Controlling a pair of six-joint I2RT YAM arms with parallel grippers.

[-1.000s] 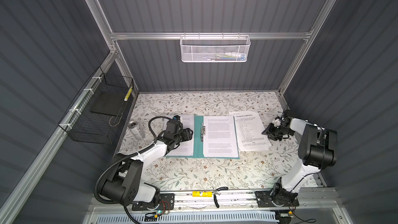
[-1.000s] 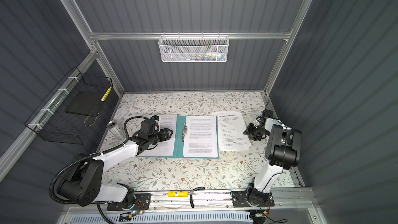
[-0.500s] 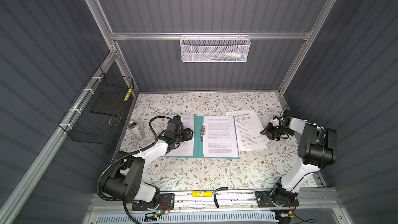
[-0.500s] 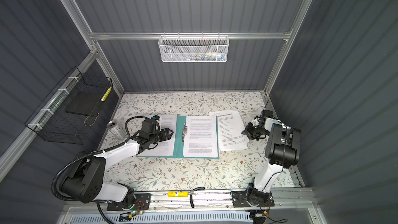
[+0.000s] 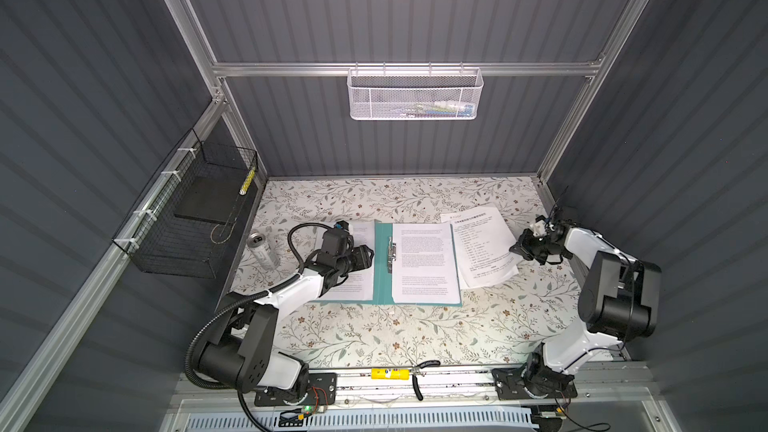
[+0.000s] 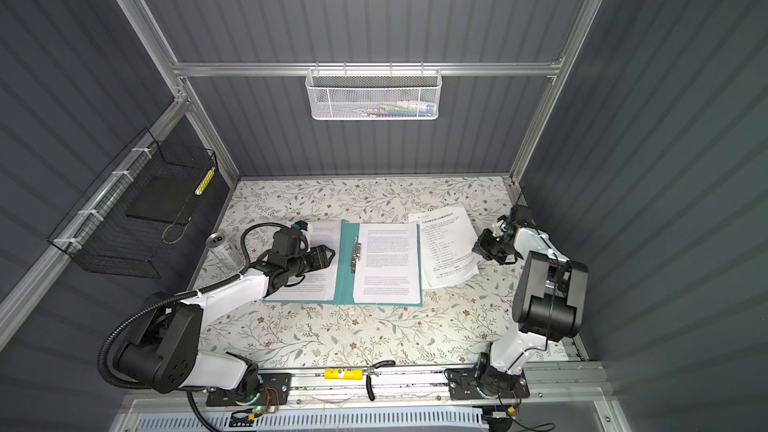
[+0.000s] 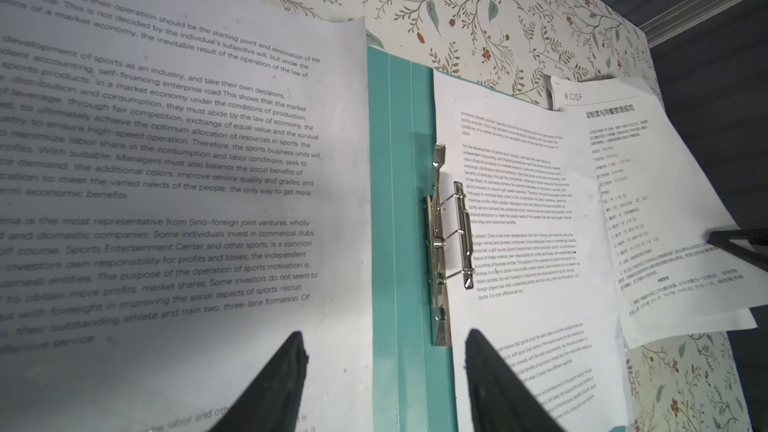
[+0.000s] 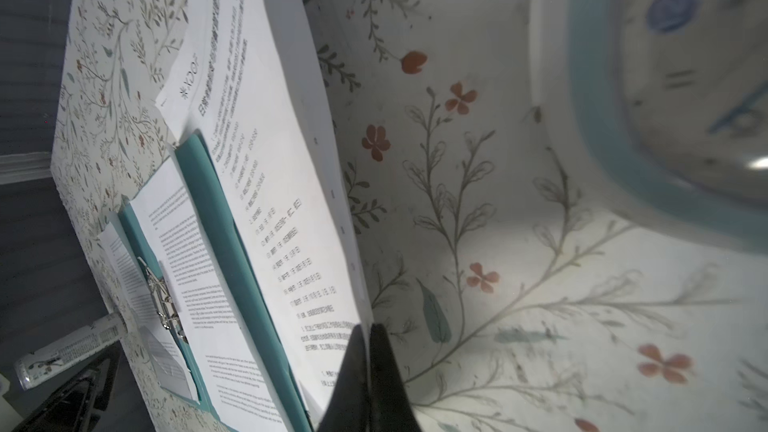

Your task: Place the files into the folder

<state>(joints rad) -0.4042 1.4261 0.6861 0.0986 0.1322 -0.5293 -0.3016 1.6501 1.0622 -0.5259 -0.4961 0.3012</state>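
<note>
Teal-green thin document folder [image 5: 380, 280] lies open on the floral surface [image 5: 395, 338] with white printed sheets [image 5: 424, 268] on both flaps, but the headed sheet [image 5: 482, 251] beside it is not yet in, its edge pinched by the right jaws, left jaws released.

Matt white paper files [image 5: 482, 247], smooth teal folder [image 5: 381, 280], shiny metal clip bar [image 7: 435, 218]

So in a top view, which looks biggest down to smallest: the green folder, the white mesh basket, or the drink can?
1. The open folder.
2. The white mesh basket, close behind; it hangs higher, nearer the camera, so that gap is unsure.
3. The drink can, clearly smallest.
</note>
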